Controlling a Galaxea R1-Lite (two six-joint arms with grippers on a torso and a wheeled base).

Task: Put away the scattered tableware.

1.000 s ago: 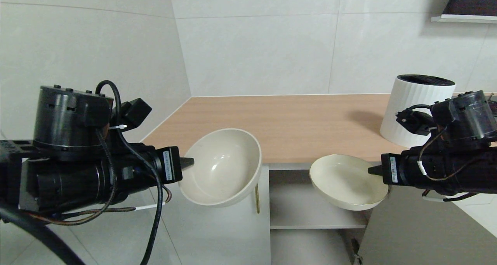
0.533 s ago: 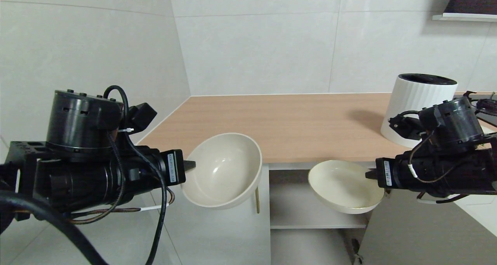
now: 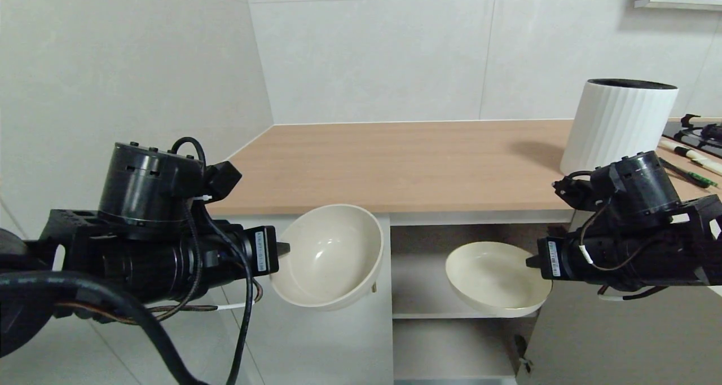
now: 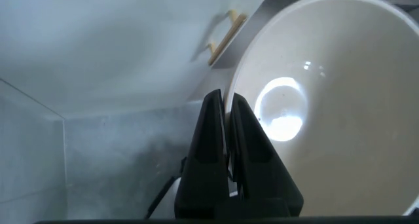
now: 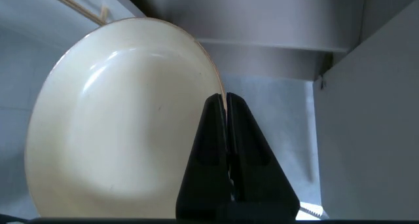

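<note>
**Bowl and plate both held, in front of the under-counter cabinet**

Left gripper [image 3: 284, 248] [image 4: 227, 105]: fingers nearly closed, pinching the rim of a cream bowl [image 3: 330, 255] [image 4: 340, 106]. One finger is on the inside of the wall and one on the outside. The bowl hangs in the air, tipped on its side with the opening turned toward the robot's right and up. It sits just below the front edge of the wooden countertop [image 3: 406, 159], in front of the closed white cabinet door [image 3: 333, 345]. A brass door handle [image 4: 226, 29] shows just beyond the bowl's rim.

Right gripper [image 3: 529, 260] [image 5: 226, 105]: fingers likewise drawn almost together on the rim of a cream plate [image 3: 491, 278] [image 5: 124, 119], a shallow one with a thin darker edge line. The plate is tilted, its face up and toward the camera. It is held before the open cabinet compartment, over the white shelf [image 3: 417, 312]. In the head view its lower edge overlaps the shelf's front line, and whether they touch cannot be told. The open cabinet door [image 3: 609, 340] stands just beside it, on the robot's right.

Bowl and plate are apart, with the cabinet's middle edge between them.

On the countertop, far right: a white ribbed cylindrical container [image 3: 619, 125], upright, with a dark opening. Beyond it lie a few long-handled utensils [image 3: 689, 155] and the corner of a black hob [image 3: 699, 128]. Pale tiled wall [image 3: 372, 52] behind.
</note>
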